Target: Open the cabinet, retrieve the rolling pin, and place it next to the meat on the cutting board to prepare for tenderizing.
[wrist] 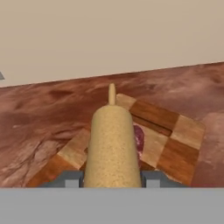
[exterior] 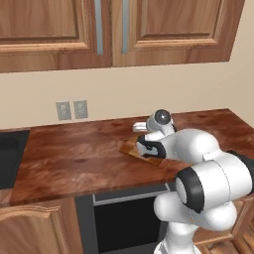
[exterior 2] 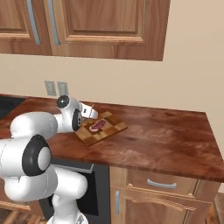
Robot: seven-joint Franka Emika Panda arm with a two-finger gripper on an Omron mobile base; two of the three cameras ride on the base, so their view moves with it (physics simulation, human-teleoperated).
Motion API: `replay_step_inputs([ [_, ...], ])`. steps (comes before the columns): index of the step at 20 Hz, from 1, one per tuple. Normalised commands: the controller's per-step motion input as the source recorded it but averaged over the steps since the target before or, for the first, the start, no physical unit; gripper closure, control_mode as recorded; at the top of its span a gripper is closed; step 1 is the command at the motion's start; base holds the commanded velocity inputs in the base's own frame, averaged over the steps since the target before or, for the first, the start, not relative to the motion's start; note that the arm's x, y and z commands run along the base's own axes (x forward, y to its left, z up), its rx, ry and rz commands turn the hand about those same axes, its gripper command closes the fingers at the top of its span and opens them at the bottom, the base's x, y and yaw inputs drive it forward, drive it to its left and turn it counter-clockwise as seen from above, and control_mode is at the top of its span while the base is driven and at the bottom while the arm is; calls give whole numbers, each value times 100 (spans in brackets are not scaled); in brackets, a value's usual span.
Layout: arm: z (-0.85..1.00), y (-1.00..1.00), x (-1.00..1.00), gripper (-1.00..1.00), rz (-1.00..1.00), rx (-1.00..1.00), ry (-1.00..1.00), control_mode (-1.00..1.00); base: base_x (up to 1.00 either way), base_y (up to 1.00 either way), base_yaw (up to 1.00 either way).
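My gripper [wrist: 112, 180] is shut on the rolling pin [wrist: 111, 138], a light-tan wooden cylinder that points away from the hand, its stub handle at the far end. The pin hangs low over the checkered cutting board [wrist: 175, 135]. The reddish meat [wrist: 139, 138] lies on the board just right of the pin, partly hidden by it. From the right base view, the meat [exterior 2: 98, 125] sits mid-board [exterior 2: 107, 132], and the gripper [exterior 2: 89, 113] is at the board's left back edge. In the left base view the arm covers most of the board [exterior: 130, 147]. The cabinet [exterior: 168, 30] hangs above, doors closed.
The wooden counter [exterior 2: 166, 135] stretches right of the board. Two wall outlets [exterior: 72, 109] sit behind it. A dark sink recess [exterior: 7, 154] lies at the far left. Below the counter are a dark appliance front [exterior: 129, 218] and a drawer with a grey handle [exterior 2: 162, 183].
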Motion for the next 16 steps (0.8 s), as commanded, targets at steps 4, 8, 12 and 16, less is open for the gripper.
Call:
replay_step_inputs([
  [4,-14,-51,31,100,4,12,-1,-100,0,0,0],
  [8,-11,-55,30,100,7,15,-1,-100,0,0,0],
  [12,-3,-50,20,100,9,15,-6,-100,0,0,0],
  [16,-1,-45,11,100,9,8,-6,-100,0,0,0],
])
